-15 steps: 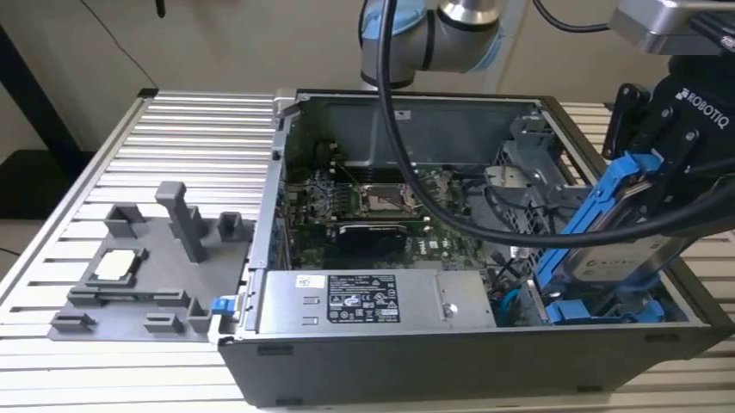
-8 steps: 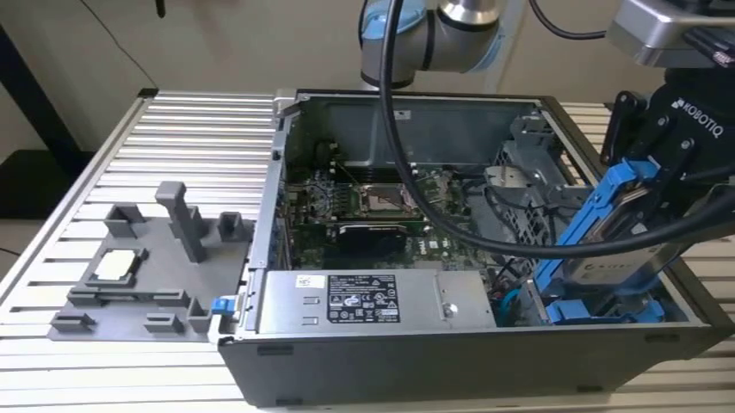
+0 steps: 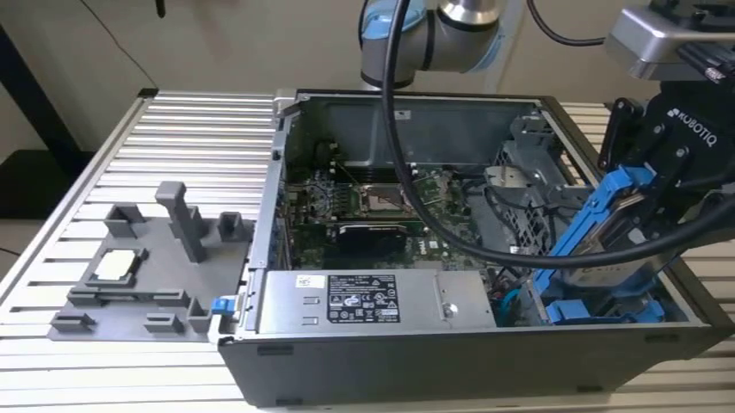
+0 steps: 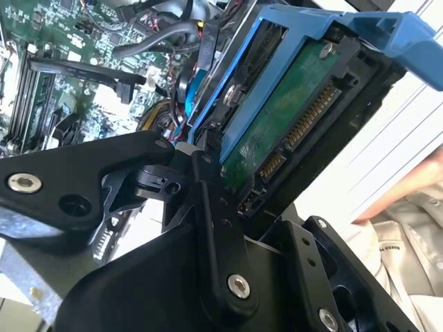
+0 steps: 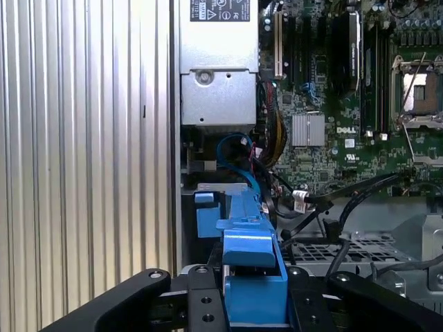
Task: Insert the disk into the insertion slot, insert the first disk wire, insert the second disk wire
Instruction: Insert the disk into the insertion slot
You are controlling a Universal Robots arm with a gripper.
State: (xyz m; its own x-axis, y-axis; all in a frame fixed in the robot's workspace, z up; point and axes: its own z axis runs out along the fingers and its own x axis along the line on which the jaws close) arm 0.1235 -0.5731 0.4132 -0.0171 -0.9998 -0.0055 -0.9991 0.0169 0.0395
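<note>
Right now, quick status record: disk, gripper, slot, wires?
disk: tilted, held up, not inserted
gripper: shut on the disk's blue carrier
insertion slot: below the disk, at the case corner on the exterior view's right
disk connector: bare, nothing plugged in
blue cable: loose beside the power-supply box

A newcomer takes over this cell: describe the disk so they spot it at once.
Find the open computer case and go to its end at the exterior view's right, where the black gripper hangs. The disk is the blue-framed slab clamped in it, tilted, while the other blue parts lie below it.
</note>
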